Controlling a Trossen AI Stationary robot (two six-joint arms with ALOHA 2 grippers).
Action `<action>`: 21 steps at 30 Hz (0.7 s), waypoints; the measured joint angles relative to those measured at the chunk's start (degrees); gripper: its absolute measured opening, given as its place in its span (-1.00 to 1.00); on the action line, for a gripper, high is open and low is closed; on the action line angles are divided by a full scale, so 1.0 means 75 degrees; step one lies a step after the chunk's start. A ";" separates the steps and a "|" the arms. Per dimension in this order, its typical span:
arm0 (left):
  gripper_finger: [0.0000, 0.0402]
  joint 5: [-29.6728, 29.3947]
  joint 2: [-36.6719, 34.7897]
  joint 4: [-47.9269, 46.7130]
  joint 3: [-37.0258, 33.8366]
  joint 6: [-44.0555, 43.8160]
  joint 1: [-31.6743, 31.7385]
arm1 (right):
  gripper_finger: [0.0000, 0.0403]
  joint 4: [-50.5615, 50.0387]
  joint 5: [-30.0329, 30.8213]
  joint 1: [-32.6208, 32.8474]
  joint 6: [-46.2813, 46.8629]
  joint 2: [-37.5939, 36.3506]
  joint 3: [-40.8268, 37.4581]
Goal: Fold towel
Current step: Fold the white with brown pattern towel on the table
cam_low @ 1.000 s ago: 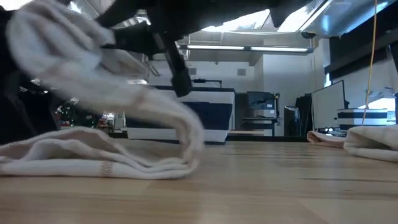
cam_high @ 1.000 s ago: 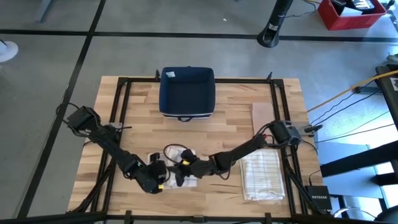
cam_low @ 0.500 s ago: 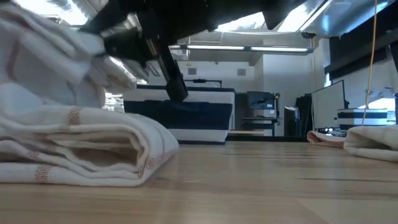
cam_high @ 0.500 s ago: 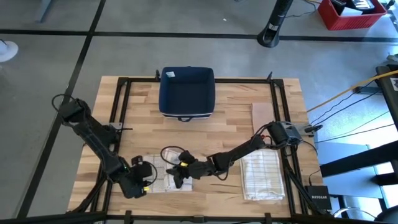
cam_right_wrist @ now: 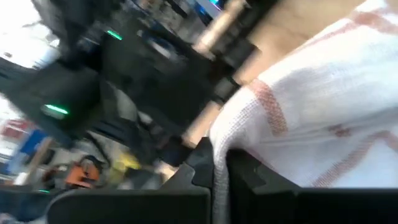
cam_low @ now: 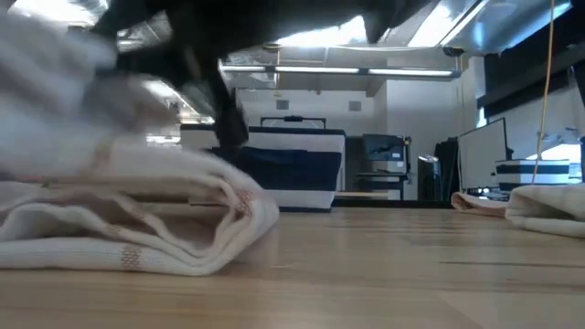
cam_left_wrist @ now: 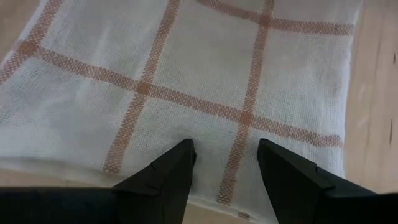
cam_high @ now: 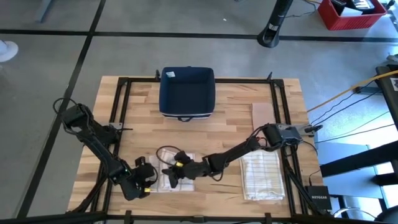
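The towel (cam_high: 186,184) is white with orange checks and lies folded in several layers near the table's near edge, left of the middle; its rounded fold (cam_low: 247,215) faces right in the low view. My left gripper (cam_high: 148,179) is at the towel's left side, open, its fingers low over the top layer (cam_left_wrist: 217,68). My right gripper (cam_high: 169,176) reaches in from the right over the towel's middle and is shut on the towel (cam_right_wrist: 323,118). My left gripper (cam_left_wrist: 227,152) has its open fingertips (cam_left_wrist: 185,149) down at the towel's top layer, close to its edge, coming slanting from above. Whether they touch the cloth I cannot tell. My right gripper (cam_right_wrist: 219,165) pinches a folded edge of the towel (cam_right_wrist: 239,109) between its two fingers. It comes low from the table's right. The cloth beyond the fingers rests on the folded layers below.
A dark blue bin (cam_high: 186,93) stands at the far middle of the table. A stack of folded towels (cam_high: 261,175) lies at the right near corner, also in the low view (cam_low: 548,206). A tan sheet (cam_high: 263,116) lies beyond it. Bare wood lies between.
My right gripper has moved toward the table's left, carrying the towel's raised layer over and down onto the lower layers, so the towel is folded over and lower. My left gripper has moved left off the towel's middle.
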 joint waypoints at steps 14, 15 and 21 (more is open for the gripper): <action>-0.11 -0.0049 0.0012 -0.0033 -0.0010 0.0048 -0.0046 | -0.91 -0.0291 0.0023 -0.0039 0.0358 0.0474 0.0226; -0.11 -0.0052 0.0012 -0.0036 -0.0010 0.0048 -0.0046 | -0.90 -0.0282 0.0128 -0.0036 0.0353 0.0474 0.0226; -0.11 0.0248 -0.0337 -0.0121 -0.0032 0.0042 -0.0041 | -0.86 -0.0296 0.0298 -0.0036 0.0334 0.0474 0.0226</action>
